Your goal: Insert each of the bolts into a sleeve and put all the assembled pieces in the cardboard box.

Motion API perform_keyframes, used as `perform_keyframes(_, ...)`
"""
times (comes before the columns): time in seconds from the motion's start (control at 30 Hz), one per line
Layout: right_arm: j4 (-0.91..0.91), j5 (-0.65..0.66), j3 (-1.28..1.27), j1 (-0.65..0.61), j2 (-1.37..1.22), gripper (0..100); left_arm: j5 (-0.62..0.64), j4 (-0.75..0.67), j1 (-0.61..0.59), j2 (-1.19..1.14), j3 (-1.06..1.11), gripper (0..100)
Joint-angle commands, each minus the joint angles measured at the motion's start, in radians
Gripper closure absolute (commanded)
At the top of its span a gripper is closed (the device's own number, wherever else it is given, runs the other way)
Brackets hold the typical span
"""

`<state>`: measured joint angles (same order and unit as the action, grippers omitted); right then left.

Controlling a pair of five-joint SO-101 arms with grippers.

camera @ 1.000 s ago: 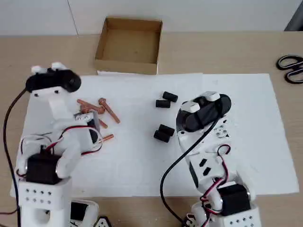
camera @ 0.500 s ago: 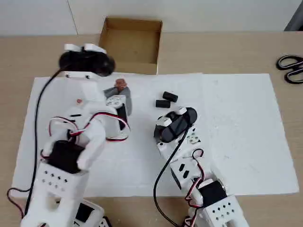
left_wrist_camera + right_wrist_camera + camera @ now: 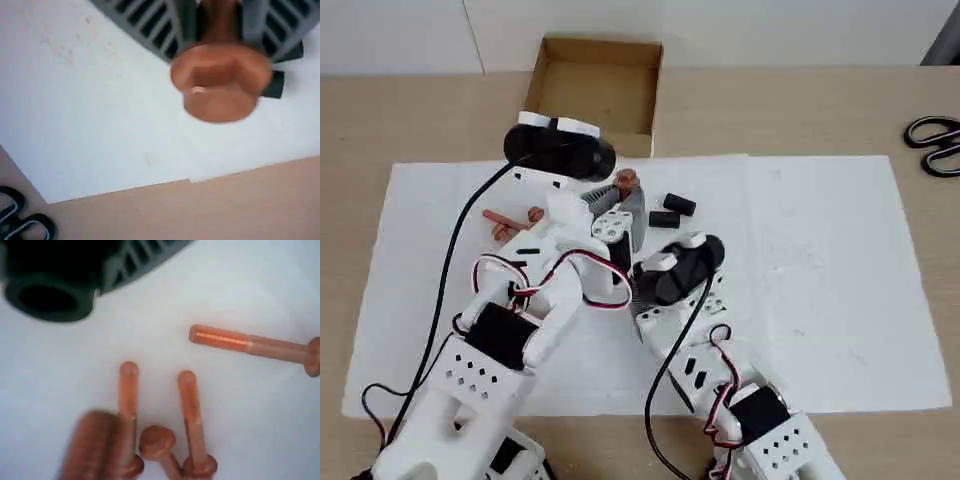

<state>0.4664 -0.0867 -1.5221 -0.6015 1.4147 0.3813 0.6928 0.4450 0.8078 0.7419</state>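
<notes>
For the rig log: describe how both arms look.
The left arm and right arm are white printed plastic with black motors, red, black and white wires and one black cable each. Their fingers are grey and ribbed. The bases have small holes.
</notes>
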Motion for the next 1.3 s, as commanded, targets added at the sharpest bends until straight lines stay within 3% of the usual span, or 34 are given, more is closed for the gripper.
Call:
perform_keyframes(0.0,-0.027,-0.008,0.006,-0.015,0.021,97.4,0.032,-0.048,0.003,-0.002,-0.001,99)
perform_keyframes(0.4,-0.021,-0.008,0.003,-0.015,0.058,97.4,0.049,-0.298,0.003,-0.002,0.197,99)
perform_keyframes(1.03,-0.021,-0.008,0.003,-0.012,0.058,97.4,0.091,-0.13,0.011,0.117,0.2,99)
perform_keyframes(1.27,-0.021,-0.008,0.002,-0.012,0.058,97.4,0.11,-0.132,0.011,0.117,0.2,99)
